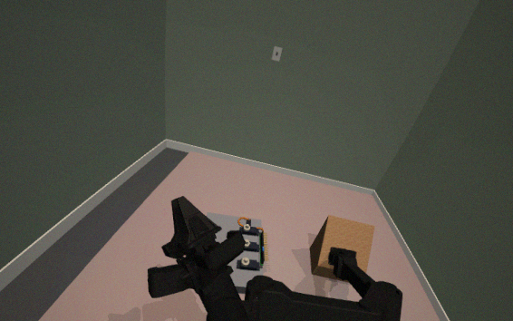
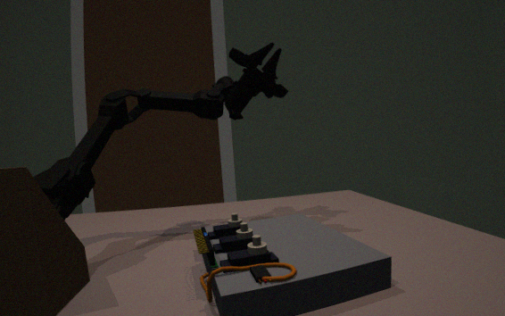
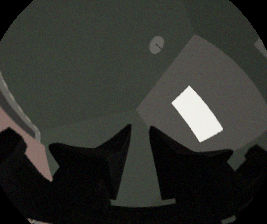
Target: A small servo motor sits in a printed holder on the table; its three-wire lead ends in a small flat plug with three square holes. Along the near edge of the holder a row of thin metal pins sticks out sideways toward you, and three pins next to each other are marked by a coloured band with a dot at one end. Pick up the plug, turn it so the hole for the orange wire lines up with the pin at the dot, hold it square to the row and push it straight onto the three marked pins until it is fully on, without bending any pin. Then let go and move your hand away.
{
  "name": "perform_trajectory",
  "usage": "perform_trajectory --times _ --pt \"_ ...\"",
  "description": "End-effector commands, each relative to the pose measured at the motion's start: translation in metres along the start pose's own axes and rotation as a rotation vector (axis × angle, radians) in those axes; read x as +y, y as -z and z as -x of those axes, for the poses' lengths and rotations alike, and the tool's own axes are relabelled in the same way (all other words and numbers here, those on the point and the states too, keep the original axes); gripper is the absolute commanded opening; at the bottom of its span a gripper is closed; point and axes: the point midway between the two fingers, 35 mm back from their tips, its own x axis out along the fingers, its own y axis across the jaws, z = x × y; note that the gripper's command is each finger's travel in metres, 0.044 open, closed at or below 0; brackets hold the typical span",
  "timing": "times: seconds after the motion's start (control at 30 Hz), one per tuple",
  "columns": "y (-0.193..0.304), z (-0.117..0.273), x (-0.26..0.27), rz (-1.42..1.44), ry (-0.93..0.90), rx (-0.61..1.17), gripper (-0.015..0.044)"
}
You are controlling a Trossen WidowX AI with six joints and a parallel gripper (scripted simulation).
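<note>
The black gripper (image 2: pixel 277 46) (image 3: pixel 140 126) is raised high above the table, tips pointing up and away from the holder. Its fingers are partly apart with nothing between them. The grey holder (image 1: pixel 245 277) (image 2: pixel 329 250) carries three dark servos; the one nearest the exterior camera is a servo (image 2: pixel 251 257) with a pale horn. The small dark plug (image 2: pixel 259 272) lies on the holder's top near a corner, its orange lead (image 2: pixel 231 269) curling beside it and over the edge. The pin row (image 1: pixel 266 245) (image 2: pixel 201 241) sticks out from the holder's edge. The marked band and dot cannot be made out clearly.
A brown block (image 1: pixel 350 238) (image 2: pixel 21 241) stands on the pink table (image 1: pixel 289 199) (image 2: pixel 151 268) beyond the pin side of the holder, with the arm's base at it. The arm's links reach across above the table. Green walls surround the scene.
</note>
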Motion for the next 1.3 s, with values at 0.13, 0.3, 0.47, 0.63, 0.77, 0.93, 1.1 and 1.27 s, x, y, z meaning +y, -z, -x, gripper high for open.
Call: perform_trajectory --times 0.13,0.3,0.47,0.63,0.77,0.93,1.1,1.27 --pt "0.003 0.014 -0.001 -0.104 -0.079 -0.093 0.0115" --pt "0.007 0.025 -0.003 -0.178 -0.137 -0.147 0.0115" --pt "0.011 0.037 -0.003 -0.253 -0.201 -0.197 0.0115" --pt "0.017 0.050 -0.002 -0.328 -0.271 -0.241 0.0115" --pt "0.022 0.061 -0.001 -0.387 -0.331 -0.272 0.0115" --pt "0.030 0.077 0.002 -0.459 -0.412 -0.304 0.0115" --pt "0.038 0.093 0.005 -0.533 -0.496 -0.329 0.0115" --pt "0.048 0.110 0.010 -0.605 -0.584 -0.346 0.0115"
